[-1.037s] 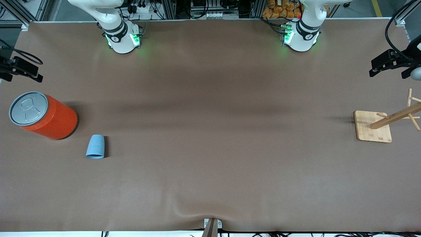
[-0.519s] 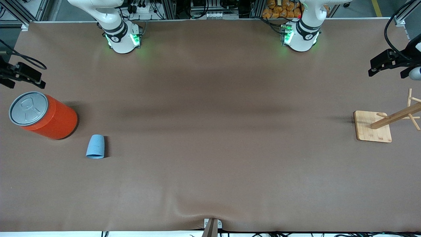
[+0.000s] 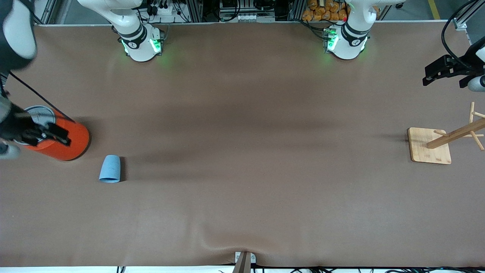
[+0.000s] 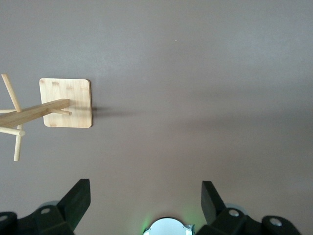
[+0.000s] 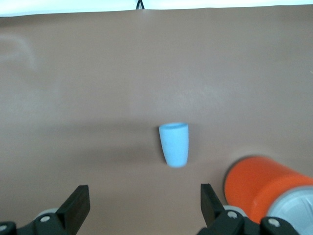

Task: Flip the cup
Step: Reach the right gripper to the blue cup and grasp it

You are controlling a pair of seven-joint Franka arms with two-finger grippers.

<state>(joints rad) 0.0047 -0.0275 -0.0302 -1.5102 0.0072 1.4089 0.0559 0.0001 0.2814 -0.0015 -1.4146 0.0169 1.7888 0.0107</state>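
Cup (image 3: 110, 169): small, light blue, tapered, no handle. It sits on the brown worktop (image 3: 242, 151) toward the right arm's end, lying on its side. Nothing touches it. In the right wrist view the cup (image 5: 174, 144) shows on bare worktop, w/ its shadow beside it.

Orange can (image 3: 66, 142): big cylinder w/ grey pull-tab lid, standing just beside the cup, slightly farther from the front camera and closer to the worktop edge at the right arm's end. Can and cup are apart, w/ a gap of bare worktop between them. Right wrist view shows the can (image 5: 259, 186) near the cup, lid partly cut off by the frame edge.

Right pincer (image 5: 142, 205): up in the air over the orange can, partly covering the lid in the front view (image 3: 57, 133). Fingers spread wide, holding nothing; the cup shows between the two black fingers (image 5: 77, 205) in the wrist view, well clear of both.

Left pincer (image 4: 145, 203): in the air at the left arm's end of the worktop, over bare surface near the wooden rack; front view shows it (image 3: 441, 70) at the frame edge. Fingers spread wide, holding nothing. This arm waits.

Wooden rack (image 3: 451, 137): square bamboo base flat on the worktop, post w/ pegs rising from it. Well apart from cup and can. Left wrist view shows the rack (image 4: 66, 103) w/ base and pegs.
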